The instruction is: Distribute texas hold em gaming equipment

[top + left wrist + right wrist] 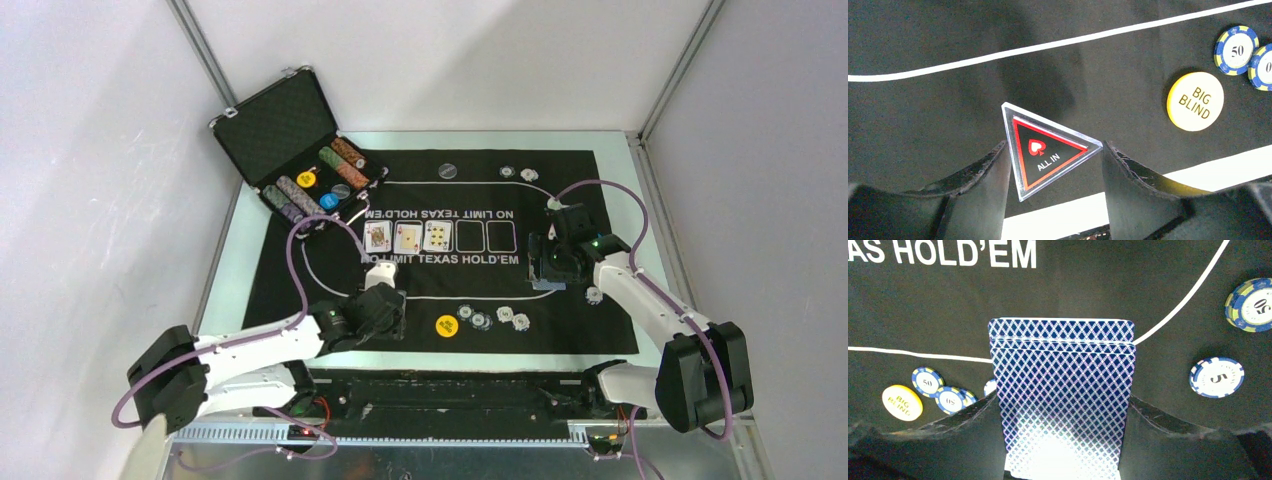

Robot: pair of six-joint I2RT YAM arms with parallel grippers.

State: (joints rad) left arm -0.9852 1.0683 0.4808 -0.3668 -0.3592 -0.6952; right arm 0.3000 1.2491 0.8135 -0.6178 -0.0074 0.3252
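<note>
Blue-backed playing cards (1063, 355) sit clamped in the right gripper (1063, 400). The left gripper (1054, 145) pinches the triangle marker (1040, 150). Far ahead-left of it, the open case (285, 125) holds chip rows (350, 163) and discs (306, 180).

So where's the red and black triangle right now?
The triangle sits pinched in the left gripper over the black mat's near edge; the yellow Big Blind disc lies to its right in the left wrist view.

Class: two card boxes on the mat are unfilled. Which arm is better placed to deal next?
Right: the right gripper holds the blue-backed deck near the empty boxes; the left gripper holds the ALL IN triangle.
</note>
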